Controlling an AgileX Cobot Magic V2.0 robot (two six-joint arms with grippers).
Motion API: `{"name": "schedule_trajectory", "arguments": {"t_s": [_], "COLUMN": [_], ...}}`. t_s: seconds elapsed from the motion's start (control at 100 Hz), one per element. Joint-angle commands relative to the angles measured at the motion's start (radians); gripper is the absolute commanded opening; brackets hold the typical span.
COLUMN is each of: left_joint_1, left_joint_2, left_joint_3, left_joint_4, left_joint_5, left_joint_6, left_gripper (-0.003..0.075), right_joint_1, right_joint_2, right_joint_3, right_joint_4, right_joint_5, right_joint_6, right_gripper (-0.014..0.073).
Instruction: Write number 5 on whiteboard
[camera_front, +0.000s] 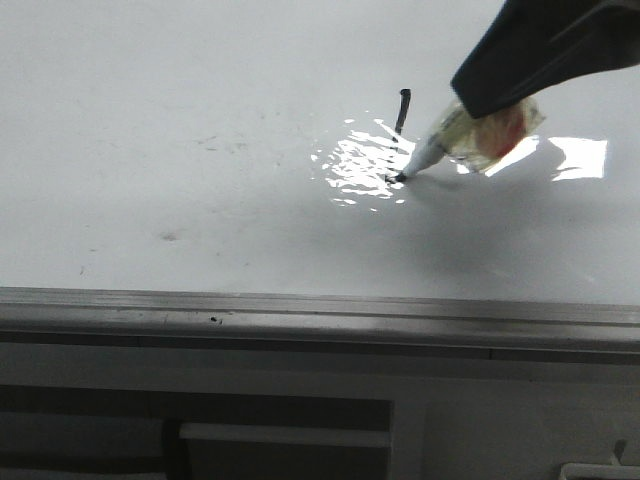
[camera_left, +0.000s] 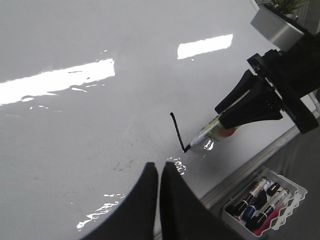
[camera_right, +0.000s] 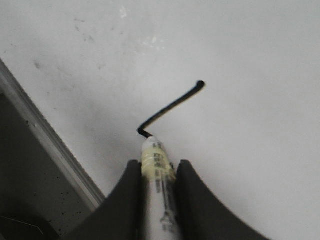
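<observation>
The whiteboard (camera_front: 150, 150) is a large glossy white board with faint grey smudges and glare. My right gripper (camera_right: 157, 167) is shut on a white marker (camera_right: 156, 172), whose tip touches the board. The number 5 is only a thin black slanted stroke (camera_front: 402, 108) with a small hook at the tip's end; it also shows in the left wrist view (camera_left: 177, 131) and the right wrist view (camera_right: 172, 107). The marker shows in the front view (camera_front: 440, 145) and the left wrist view (camera_left: 207, 134). My left gripper (camera_left: 159, 167) is shut and empty, hovering over the board near its edge.
The board's grey metal frame (camera_front: 300, 305) runs along the near edge. A white tray (camera_left: 292, 197) with several spare markers sits beyond the frame. A potted plant in a grey pot (camera_left: 277, 22) stands past the board's far corner.
</observation>
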Motion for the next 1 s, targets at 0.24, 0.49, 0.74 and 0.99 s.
{"name": "schedule_trajectory", "arguments": {"t_s": [0.24,0.49,0.74,0.99], "left_joint_1": [0.004,0.004,0.004,0.004], "left_joint_2": [0.002,0.002,0.002,0.002], "left_joint_3": [-0.026,-0.026,-0.026,-0.026], "left_joint_4": [-0.015,-0.026,-0.028,-0.03], "left_joint_5": [-0.061,-0.063,-0.064,-0.064], "left_joint_6": [-0.01,-0.01,-0.01,-0.01], "left_gripper": [-0.002,-0.002,-0.002,-0.002], "right_joint_1": [-0.029,0.126,0.137,0.137], "right_joint_2": [-0.074,0.067,0.082,-0.075], "right_joint_3": [0.007,0.035,-0.086,-0.115], "right_joint_4": [-0.074,-0.003,-0.009,-0.135], "right_joint_5": [0.187,0.006,0.054,0.056], "right_joint_6": [0.023,0.023,0.023,0.023], "right_gripper": [-0.006,-0.006,-0.006,-0.006]}}
